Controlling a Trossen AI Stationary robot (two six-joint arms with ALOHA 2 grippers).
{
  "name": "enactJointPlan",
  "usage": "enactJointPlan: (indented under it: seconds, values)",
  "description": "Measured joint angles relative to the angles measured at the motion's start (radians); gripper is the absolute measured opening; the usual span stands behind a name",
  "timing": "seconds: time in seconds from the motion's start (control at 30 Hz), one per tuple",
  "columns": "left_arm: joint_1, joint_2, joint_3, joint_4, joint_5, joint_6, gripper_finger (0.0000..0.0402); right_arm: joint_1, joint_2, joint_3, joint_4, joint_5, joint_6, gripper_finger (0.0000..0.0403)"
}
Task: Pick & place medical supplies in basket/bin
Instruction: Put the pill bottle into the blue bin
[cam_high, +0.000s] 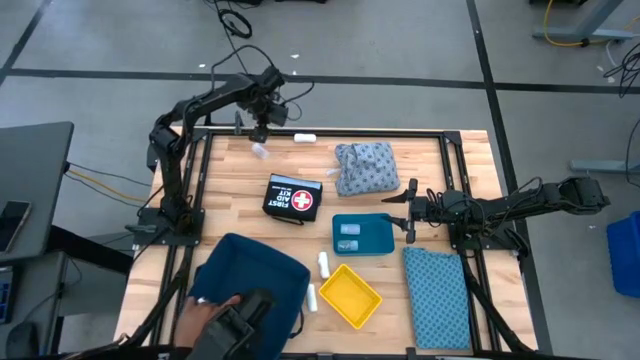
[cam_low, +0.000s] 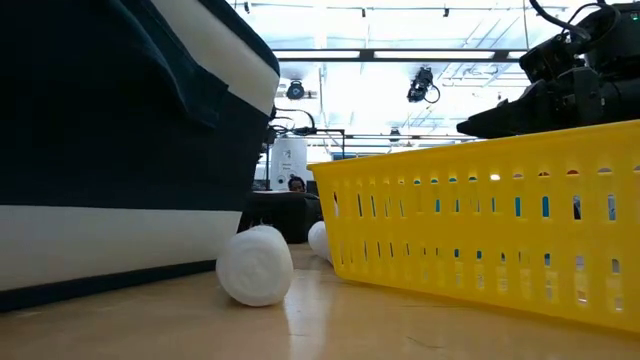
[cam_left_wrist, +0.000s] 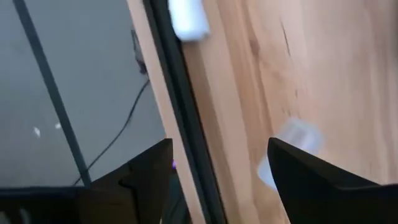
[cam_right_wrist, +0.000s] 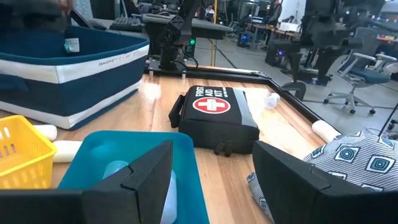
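Note:
My left gripper (cam_high: 259, 130) hangs open near the table's far edge, fingers pointing down, with nothing between them (cam_left_wrist: 217, 168). A small clear vial (cam_high: 260, 151) lies on the wood just below it, beside one finger (cam_left_wrist: 291, 142). A short white roll (cam_high: 305, 137) rests against the far frame rail (cam_left_wrist: 186, 17). The grey-blue cloth bundle (cam_high: 365, 166) sits at the far middle, and the flat blue patterned cloth (cam_high: 437, 295) lies at the near right. My right gripper (cam_high: 410, 212) waits open and level at the right, over the teal tray's (cam_right_wrist: 93, 155) edge.
A black first-aid kit (cam_high: 293, 198) lies mid-table. The teal tray (cam_high: 384, 236) holds vials. A yellow basket (cam_high: 349, 296) and a navy bin (cam_high: 250, 280) stand near the front, with two white rolls (cam_high: 323, 263) (cam_low: 255, 265) between them. Black frame rails edge the table.

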Motion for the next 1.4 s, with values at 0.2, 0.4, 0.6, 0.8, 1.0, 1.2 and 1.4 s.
enactJointPlan:
  seconds: [0.2, 0.4, 0.6, 0.8, 1.0, 1.2, 1.4]
  values:
    - [0.006, 0.073, -0.001, -0.108, 0.102, 0.012, 0.0248, 0.000, 0.000, 0.000, 0.000, 0.000, 0.002, 0.0233]
    - [0.004, 0.129, -0.001, -0.211, 0.105, 0.011, 0.0244, 0.000, 0.000, 0.000, 0.000, 0.001, -0.001, 0.0233]
    - [0.004, 0.150, -0.002, -0.235, 0.117, 0.023, 0.0240, 0.000, 0.000, 0.000, 0.000, 0.001, -0.006, 0.0233]
    - [0.007, 0.150, -0.002, -0.238, 0.115, 0.022, 0.0240, 0.000, 0.000, 0.000, 0.000, 0.001, -0.006, 0.0233]
    - [0.012, 0.150, -0.002, -0.240, 0.100, 0.007, 0.0240, 0.000, 0.000, 0.000, 0.000, 0.002, -0.006, 0.0233]
    - [0.027, 0.184, -0.002, -0.266, 0.088, -0.018, 0.0240, 0.000, 0.000, 0.000, 0.000, 0.002, -0.012, 0.0233]
    - [0.024, 0.234, -0.002, -0.269, 0.005, -0.015, 0.0238, 0.000, 0.000, 0.000, 0.000, 0.002, -0.014, 0.0233]
